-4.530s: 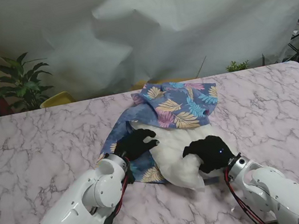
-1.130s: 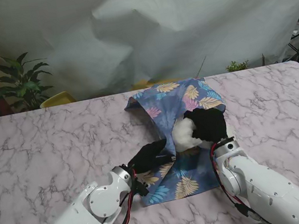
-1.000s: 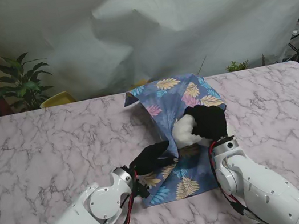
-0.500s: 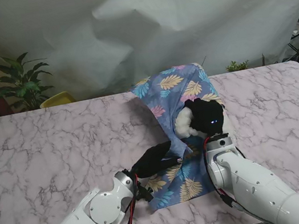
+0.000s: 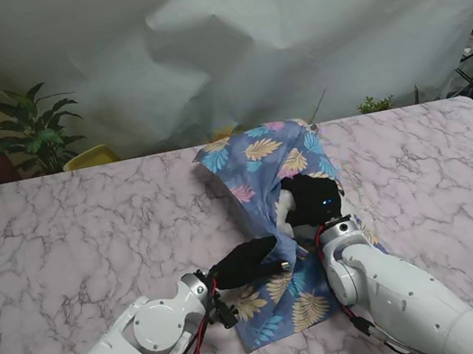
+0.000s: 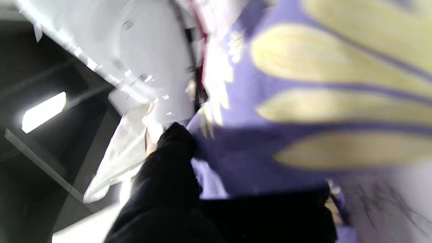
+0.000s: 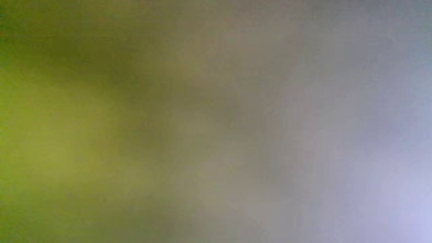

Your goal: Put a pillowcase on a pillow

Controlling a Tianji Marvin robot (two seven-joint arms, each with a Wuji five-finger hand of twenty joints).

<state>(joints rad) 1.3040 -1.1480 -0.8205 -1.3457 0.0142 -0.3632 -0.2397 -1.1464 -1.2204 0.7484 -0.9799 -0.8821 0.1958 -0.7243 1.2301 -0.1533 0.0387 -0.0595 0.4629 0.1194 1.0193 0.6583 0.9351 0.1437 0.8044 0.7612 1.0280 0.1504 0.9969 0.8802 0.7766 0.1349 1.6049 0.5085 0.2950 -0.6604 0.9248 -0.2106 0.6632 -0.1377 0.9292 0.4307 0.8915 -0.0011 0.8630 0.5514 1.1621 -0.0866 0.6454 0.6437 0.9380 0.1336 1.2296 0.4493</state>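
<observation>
Table (image 5: 71, 224): marble top, wide bare stretches on my left and right of the cloth; far edge runs under the white backdrop.
Pillowcase (image 5: 261, 159): blue leaf-print cloth at mid-table, far end lower than half a second ago, near end now spread flat toward me between my two forearms. Its near hem lies close to the table's near edge.
Pillow (image 5: 286, 216): only a small white patch shows, just beside my right hand; far less of it is visible than a few seconds ago, most now lies under the print.
Right hand (image 5: 314, 200): black glove pushed into the cloth's mouth, a little farther from me than a few seconds ago; I cannot tell whether its fingers are closed. Right wrist view is a green-grey blur.
Left hand (image 5: 247, 262): closed on the pillowcase's edge, slid nearer to me since earlier; in the left wrist view a black finger (image 6: 175, 148) presses the purple-and-yellow fabric.
</observation>
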